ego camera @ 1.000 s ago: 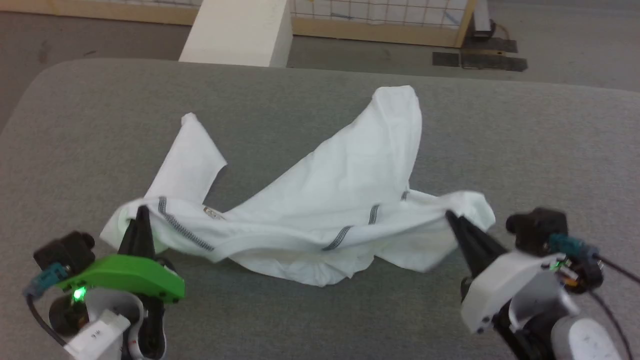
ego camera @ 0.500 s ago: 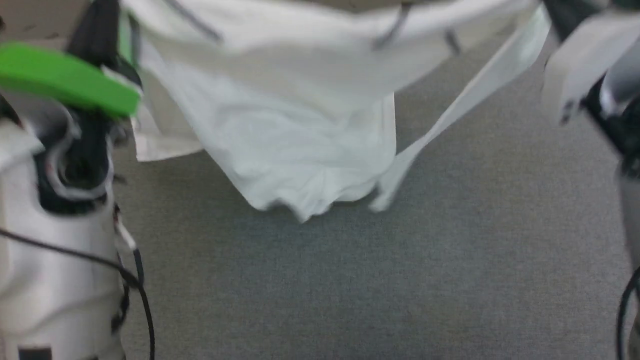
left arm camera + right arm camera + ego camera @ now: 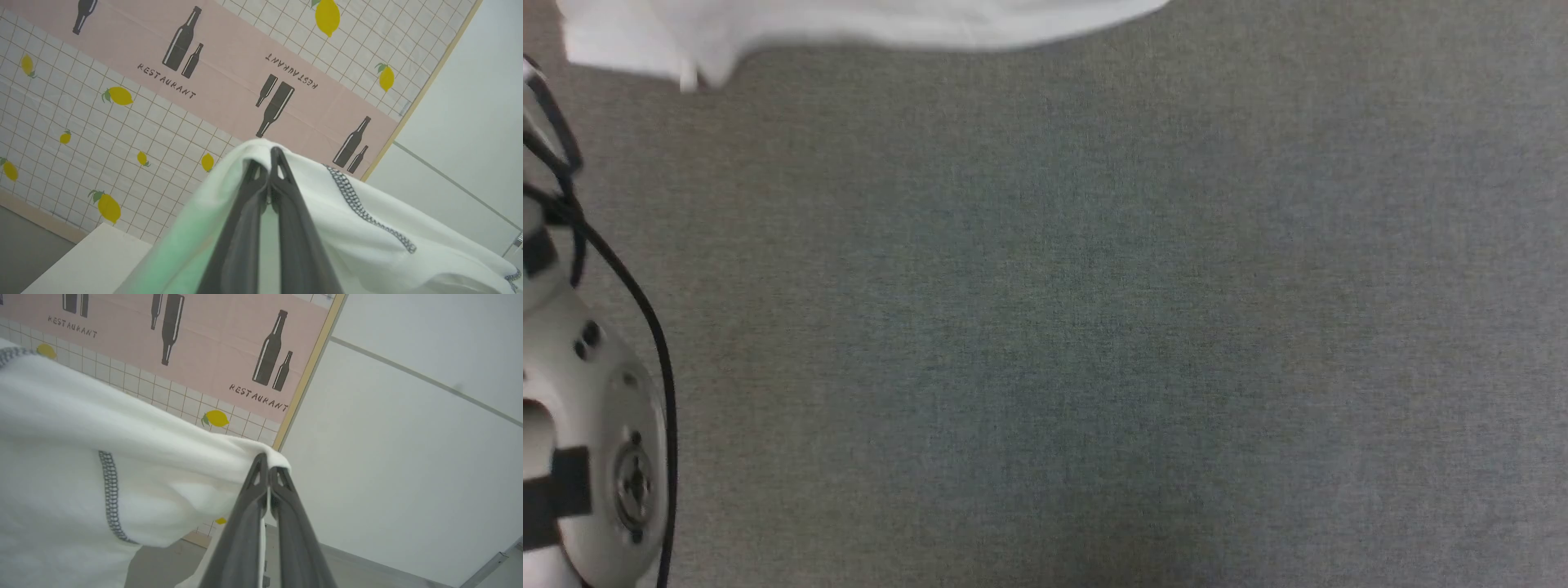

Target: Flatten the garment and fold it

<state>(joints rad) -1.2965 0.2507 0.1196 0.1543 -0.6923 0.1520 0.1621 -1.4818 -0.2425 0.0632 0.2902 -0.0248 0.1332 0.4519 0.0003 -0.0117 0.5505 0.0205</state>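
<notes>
**A:** Left gripper [image 3: 267, 160], state?
**B:** Fingers pressed together, pinching a fold of the garment [image 3: 367, 253] at frame centre, left wrist view. The cloth drapes toward the lower right, and a dark zigzag seam [image 3: 367, 212] runs that way.

**A:** Right gripper [image 3: 269, 465]?
**B:** The same: clamped on a bunched edge of the garment [image 3: 53, 457] at centre, right wrist view. The cloth fills the left half.

**A:** Head view?
**B:** The garment [image 3: 849, 20] is a blurred white strip along the top edge, upper left to centre. The grey surface [image 3: 1094, 327] lies below it; contact between them cannot be told. A pale forearm [image 3: 592, 425] with a black cable [image 3: 645, 310] is at the left edge.

**A:** Background?
**B:** A tiled wall panel [image 3: 184, 94] with lemons and bottles at upper left, and a white box [image 3: 90, 265] at lower left, left wrist view.
</notes>
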